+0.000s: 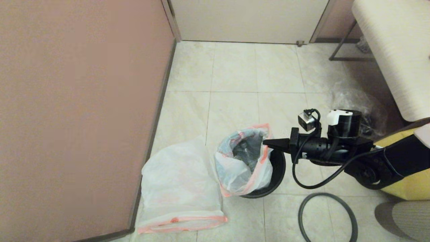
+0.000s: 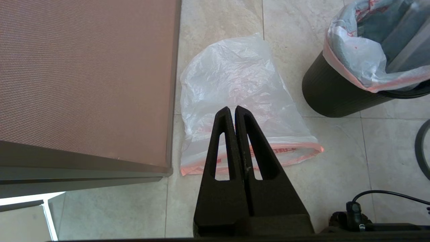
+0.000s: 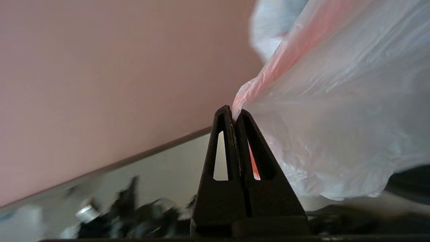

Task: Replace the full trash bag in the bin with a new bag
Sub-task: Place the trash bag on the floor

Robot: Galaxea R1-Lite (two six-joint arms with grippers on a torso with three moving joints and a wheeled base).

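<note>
While your right gripper [image 1: 266, 142] pinches shut on the full bag's [image 1: 240, 161] pink band, the bag sits in the bin [image 1: 276, 174]; the new bag [image 1: 178, 188], red lettering unreadable, lies at nine o'clock; left gripper [image 2: 232, 109] closed, empty.

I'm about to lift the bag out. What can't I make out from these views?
- Translucent white full trash bag: lower part hidden in the round black plastic bin.
- Right tool: pinched on its pink band; tip hides part of it in head view.
- Grey ring on the floor: cut by the frame edge.

Tiled floor [image 1: 235, 74] with bin [image 1: 277, 168], flat new bag [image 1: 178, 188], loose ring [image 1: 327, 218]
</note>
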